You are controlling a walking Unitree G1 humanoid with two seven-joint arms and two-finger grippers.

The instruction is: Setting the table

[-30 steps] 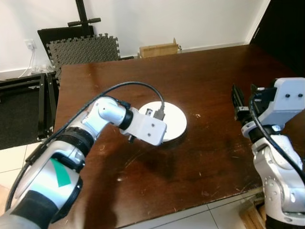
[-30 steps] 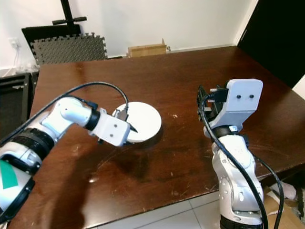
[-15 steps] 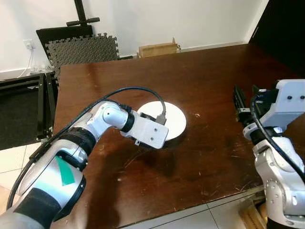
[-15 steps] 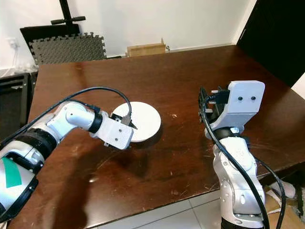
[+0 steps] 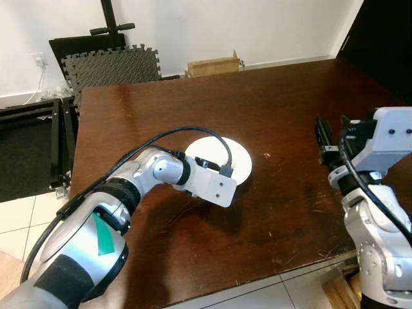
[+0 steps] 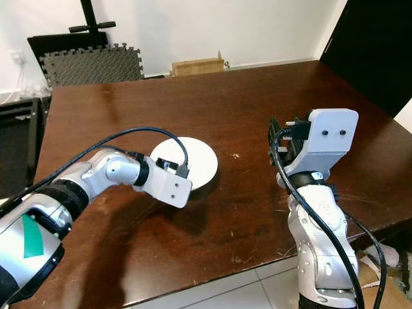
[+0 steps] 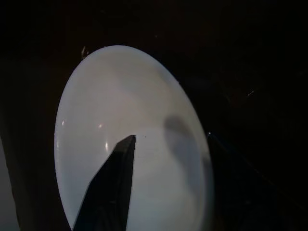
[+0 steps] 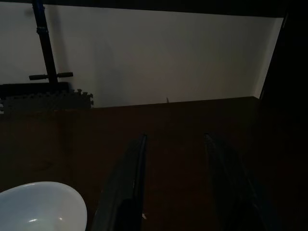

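The round white plate [image 5: 226, 159] lies flat mid-table [image 5: 277, 109], the left gripper [image 6: 172, 165] at its near rim with grip unclear, while the right gripper [image 8: 175, 180] hovers well apart, fingers parted.

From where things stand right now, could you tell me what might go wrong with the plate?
1. The left gripper sits low at the white plate's near edge, one finger over its surface. A push forward could slide the plate across the polished table instead of gripping it.
2. The left arm's cable loops just above the plate and might snag it.
3. The right gripper hovers open nearby, so a sideways sweep could collide.
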